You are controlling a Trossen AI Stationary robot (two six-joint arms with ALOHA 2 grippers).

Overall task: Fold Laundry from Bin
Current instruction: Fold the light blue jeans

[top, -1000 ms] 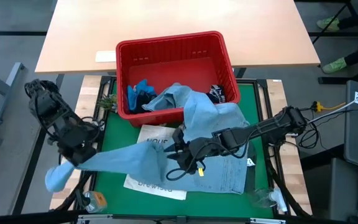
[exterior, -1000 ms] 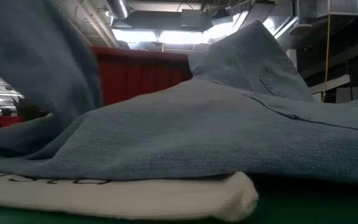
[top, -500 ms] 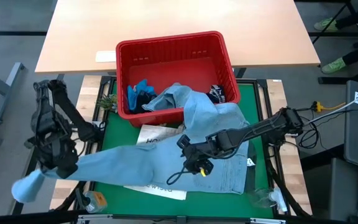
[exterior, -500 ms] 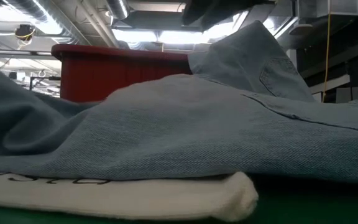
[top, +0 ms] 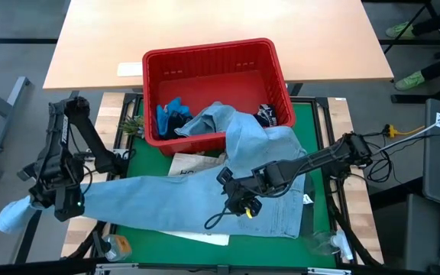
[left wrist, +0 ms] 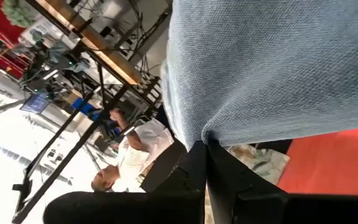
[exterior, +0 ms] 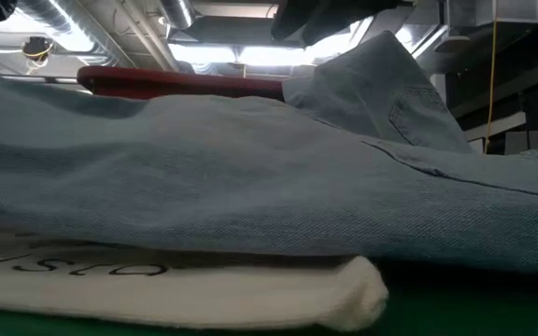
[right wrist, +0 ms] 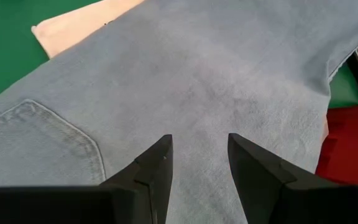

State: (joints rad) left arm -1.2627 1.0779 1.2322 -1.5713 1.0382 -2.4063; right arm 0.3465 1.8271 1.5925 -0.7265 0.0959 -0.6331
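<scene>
We stretch the jeans flat: left hand [top: 61,205] clenched on one leg, right hand [top: 239,200] released above; next, smooth them down.

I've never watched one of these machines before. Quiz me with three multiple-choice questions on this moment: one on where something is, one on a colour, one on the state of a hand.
1. Where do the jeans lie?
A. wholly inside the bin
B. stretched across the green mat, one end still over the bin's rim
C. on the wooden table

2. What colour is the bin?
A. red
B. yellow
C. white

3. What is the left hand doing?
A. hanging open
B. holding a tote bag
C. shut on the jeans

Answers: 1 B, the high view shows them spanning mat and rim. 2 A, its walls are red. 3 C, its fingers pinch the cloth.
</scene>
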